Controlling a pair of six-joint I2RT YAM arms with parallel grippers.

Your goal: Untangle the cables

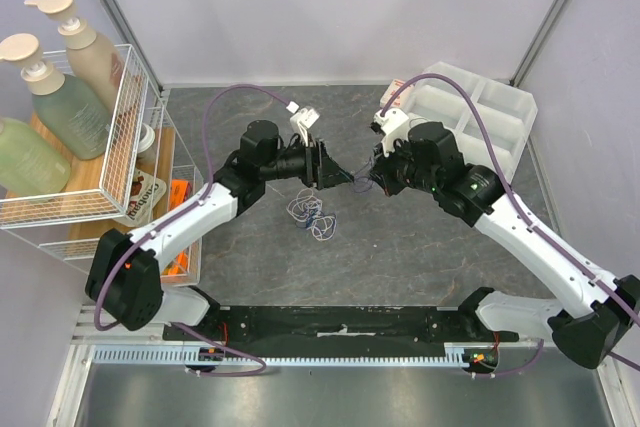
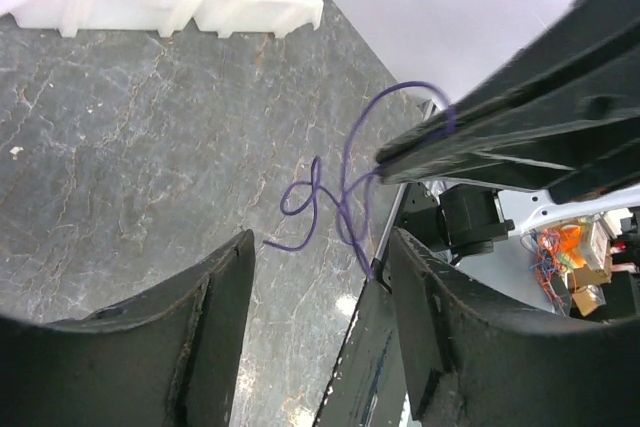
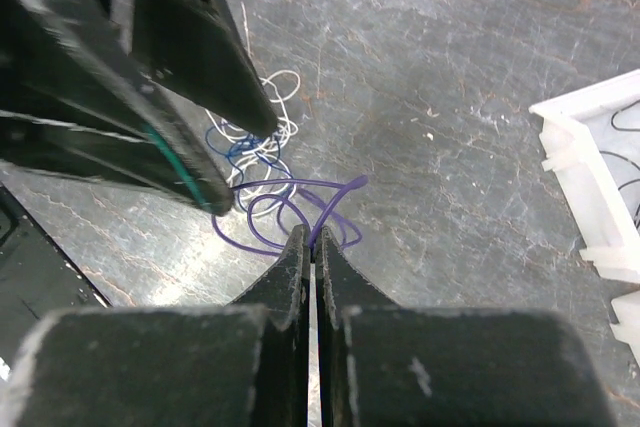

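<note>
A small tangle of thin cables (image 1: pixel 311 215), white and dark blue, lies on the grey table between the two arms. In the right wrist view the white and blue curls (image 3: pixel 252 147) sit beyond several purple loops (image 3: pixel 270 209). My right gripper (image 3: pixel 312 234) is shut on a strand of the purple cable, which hangs in the air at its tips. My left gripper (image 2: pixel 322 242) is open with nothing between its fingers; the purple cable (image 2: pixel 335 197) curls just beyond them. From above, the left gripper (image 1: pixel 333 171) and the right gripper (image 1: pixel 362 183) nearly meet tip to tip behind and to the right of the pile.
A white compartment tray (image 1: pixel 482 112) stands at the back right. A wire rack (image 1: pixel 120 162) with pump bottles fills the left side. The black base rail (image 1: pixel 340 322) runs along the near edge.
</note>
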